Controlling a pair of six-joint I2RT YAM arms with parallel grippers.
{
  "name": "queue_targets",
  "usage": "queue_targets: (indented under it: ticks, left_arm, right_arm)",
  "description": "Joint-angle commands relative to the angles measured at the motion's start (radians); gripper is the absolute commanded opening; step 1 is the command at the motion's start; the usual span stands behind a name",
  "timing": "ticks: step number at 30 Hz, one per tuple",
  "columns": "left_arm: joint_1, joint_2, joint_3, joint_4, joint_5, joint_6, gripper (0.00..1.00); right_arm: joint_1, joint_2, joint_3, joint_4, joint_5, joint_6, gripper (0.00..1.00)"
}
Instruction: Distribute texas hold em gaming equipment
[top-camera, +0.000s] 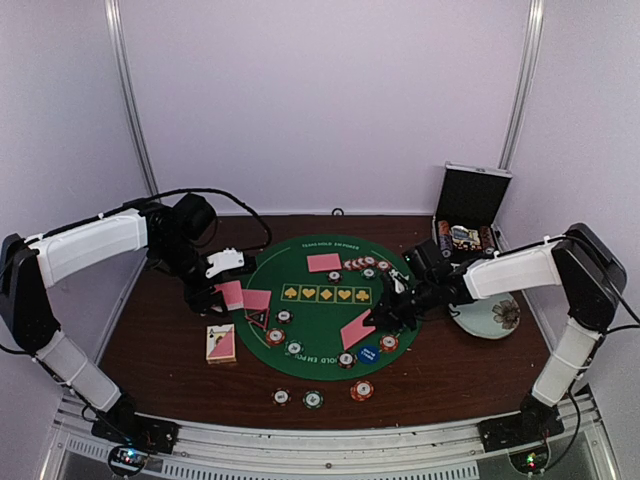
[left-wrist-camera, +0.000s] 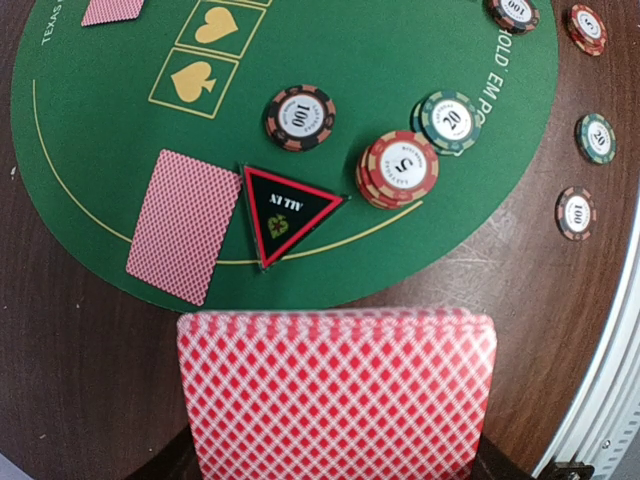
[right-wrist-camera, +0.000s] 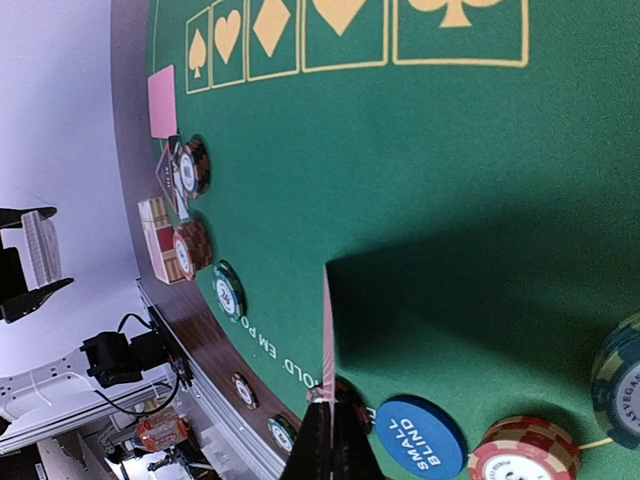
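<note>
The left hand (top-camera: 226, 296) clenches a card deck (left-wrist-camera: 335, 390) over the worktop (left-wrist-camera: 60, 340), just off the mat (left-wrist-camera: 400, 40) rim. 1 flat card (left-wrist-camera: 183, 225) and a triangle marker (left-wrist-camera: 287, 210) lie just ahead. The right hand (top-camera: 385, 314) pinches 1 upright card (right-wrist-camera: 327, 330) beside the blue disc (right-wrist-camera: 420, 450), with open mat beyond.

1. At the far right you have a black-and-silver case (top-camera: 472, 200), its lid standing open.
2. Nearer you, just in front of it, a pale floral plate (top-camera: 495, 320) lies flat.
3. Both rest on your dark brown table (top-camera: 450, 378).
</note>
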Motion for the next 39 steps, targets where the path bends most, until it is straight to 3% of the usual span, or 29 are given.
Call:
queue_targets:
  ticks: [1,9,16,25,33,39]
  left_arm:
    - [0.0,-0.022,0.031,0.009,0.019,0.016,0.1]
    - [0.0,-0.018,0.038,0.0,0.02,0.014,0.09]
    - [0.0,-0.013,0.041,-0.001,0.019,0.014,0.09]
    - [0.0,-0.009,0.045,-0.004,0.023,0.012,0.09]
    - [0.0,-0.017,0.041,-0.004,0.023,0.013,0.09]
    - [0.0,-0.023,0.04,-0.004,0.024,0.006,0.09]
  right_arm:
    - [-0.002,0.033,0.028,-0.017,0.02,-0.034,0.0]
    - [0.004,0.058,0.066,-0.059,0.039,-0.062,0.0]
    - [0.023,0.04,0.129,-0.232,0.145,-0.163,0.31]
    - [0.028,-0.016,0.19,-0.324,0.219,-0.197,0.42]
    - [0.048,-0.083,0.236,-0.336,0.256,-0.188,0.58]
    - [0.084,-0.105,0.252,-0.229,0.217,-0.116,0.71]
